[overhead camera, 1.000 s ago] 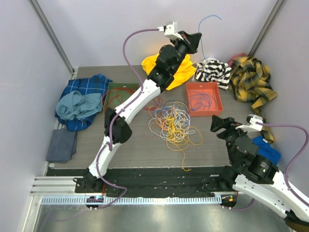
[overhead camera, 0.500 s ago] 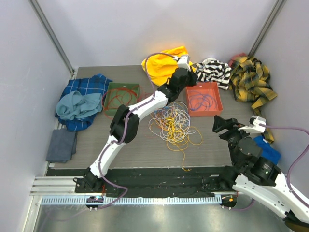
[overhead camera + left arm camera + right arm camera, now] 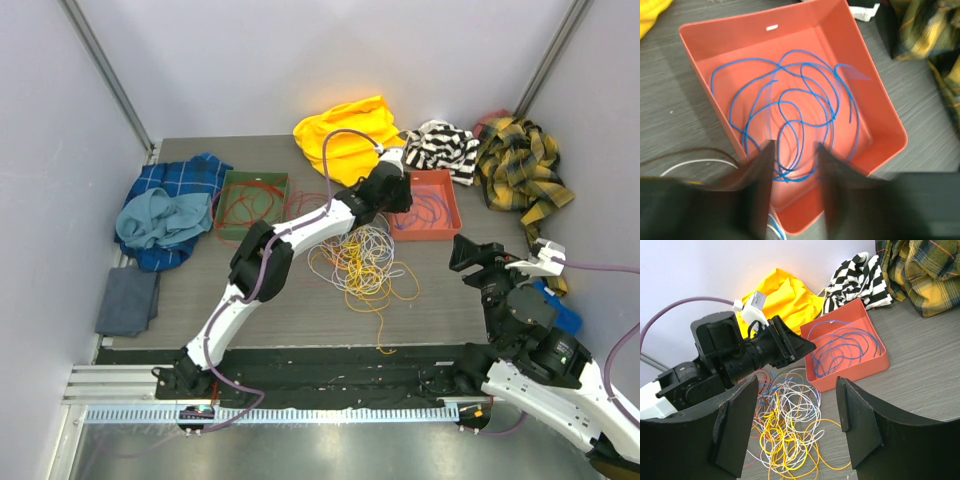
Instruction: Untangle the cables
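The left claw is parted over the red tray, where a blue cable lies coiled; the right claw is held wide, empty. Other cables are heaped on the surface beside it. A blue loop could be snagged on retreat and dragged out.

The grey wood-grain counter carries a tangled heap of thin yellow, white and orange cables, an orange plastic tray, a green tray and a crumpled yellow cloth.
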